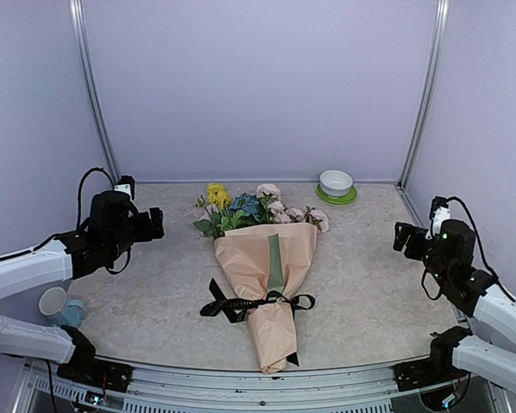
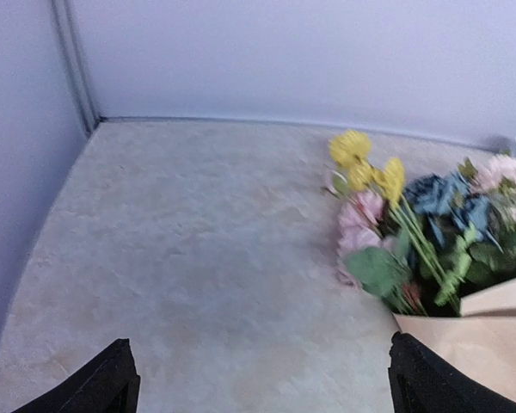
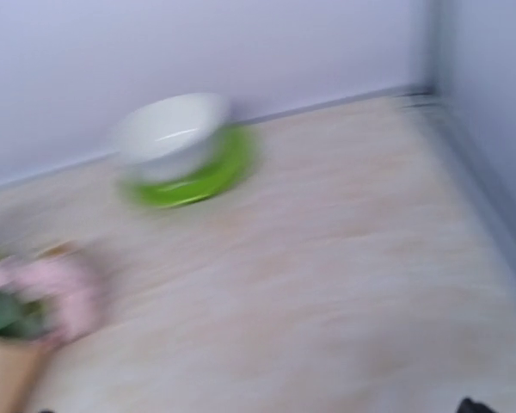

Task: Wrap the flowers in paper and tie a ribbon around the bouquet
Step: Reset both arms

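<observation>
- Left arm bent, forearm level, gripper held above the surface, jaws apart, empty.
- Right arm mirrors it, gripper likewise apart.
- Bouquet lies between them, ribbon tied round.

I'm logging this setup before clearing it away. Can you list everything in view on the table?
bouquet: one, peach-tan paper with a green strip, table centre
flowers: one bunch, pink, blue and yellow, bouquet's far end
ribbon: one, black, tied around the bouquet's lower part
bowl: one, white, on the plate
plate: one, green, far right by the back wall
cup: one, white and light blue, near left edge
table: one, mottled beige
left arm: one, white and black, left side, jaws open
right arm: one, white and black, right side, jaws open
</observation>
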`<state>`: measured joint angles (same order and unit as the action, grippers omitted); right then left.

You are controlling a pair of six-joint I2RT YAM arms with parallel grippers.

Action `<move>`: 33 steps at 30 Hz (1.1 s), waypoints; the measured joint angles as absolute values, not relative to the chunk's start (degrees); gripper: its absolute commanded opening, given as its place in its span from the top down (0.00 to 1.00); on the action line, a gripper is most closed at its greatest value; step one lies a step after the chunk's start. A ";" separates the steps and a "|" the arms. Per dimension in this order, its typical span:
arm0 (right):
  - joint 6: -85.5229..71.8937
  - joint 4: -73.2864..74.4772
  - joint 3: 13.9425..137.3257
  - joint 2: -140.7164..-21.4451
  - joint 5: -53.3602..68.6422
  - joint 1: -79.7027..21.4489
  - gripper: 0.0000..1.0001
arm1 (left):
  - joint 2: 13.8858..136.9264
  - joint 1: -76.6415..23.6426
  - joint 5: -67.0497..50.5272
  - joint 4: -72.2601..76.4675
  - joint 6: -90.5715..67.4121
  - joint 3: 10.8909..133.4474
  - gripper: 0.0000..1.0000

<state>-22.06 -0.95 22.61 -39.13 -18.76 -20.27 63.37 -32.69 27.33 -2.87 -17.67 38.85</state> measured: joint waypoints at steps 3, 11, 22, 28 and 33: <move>-21.65 -7.27 17.96 -39.42 -20.29 -13.06 0.00 | 63.51 -26.89 30.09 5.41 -15.73 35.05 0.01; -15.16 -33.26 8.27 -51.33 -19.90 -3.18 0.00 | 72.49 -12.23 27.94 23.11 -12.69 26.94 0.01; -5.45 -66.70 3.81 -74.76 -8.01 0.93 0.00 | 81.71 -4.45 17.61 46.24 -7.55 19.90 0.01; -1.83 -76.05 8.40 -89.86 0.89 1.78 0.00 | 85.89 -3.46 13.45 57.32 -4.58 19.27 0.01; 0.03 -76.20 12.56 -90.35 5.23 1.80 0.00 | 88.73 -0.95 9.54 65.67 -3.79 14.46 0.01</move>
